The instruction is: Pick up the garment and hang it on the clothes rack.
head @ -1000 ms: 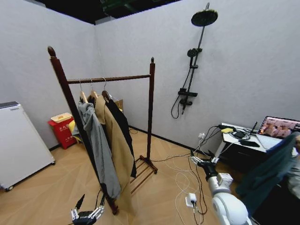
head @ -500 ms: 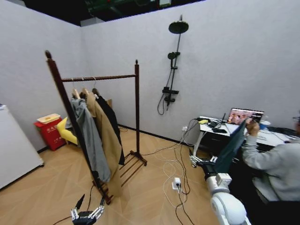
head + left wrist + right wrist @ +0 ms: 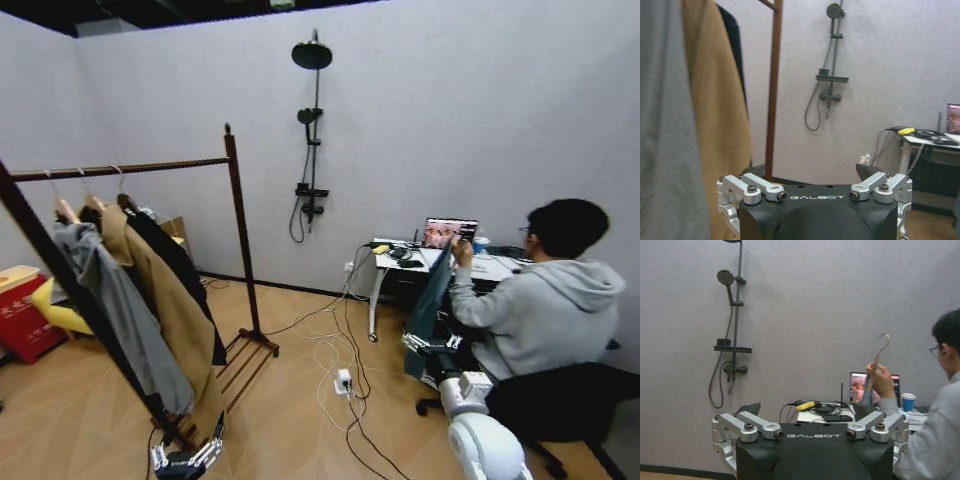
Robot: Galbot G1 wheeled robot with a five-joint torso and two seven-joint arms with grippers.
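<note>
The clothes rack [image 3: 241, 235] stands at the left of the head view, dark reddish wood with one rail. On that rail hang a grey garment [image 3: 120, 310], a tan coat [image 3: 170, 320] and, behind them, the black garment [image 3: 178, 268]. My left gripper [image 3: 185, 458] is low in front of the rack's foot, open and holding nothing. In the left wrist view the left gripper [image 3: 812, 172] faces the tan coat [image 3: 715, 110] and a rack post [image 3: 774, 90]. My right gripper [image 3: 432, 345] is open at the lower right, pointing toward a seated person.
A seated person [image 3: 545, 310] at a desk [image 3: 400, 262] holds up a dark teal garment [image 3: 430, 305] by its hanger hook [image 3: 883, 340]. Cables and a power strip [image 3: 342, 382] lie on the floor. A black shower pole [image 3: 313, 130] is on the wall.
The camera has swung to the right, so the rack now sits at the left edge and the seated person is in full view. Both grippers hold the same pose.
</note>
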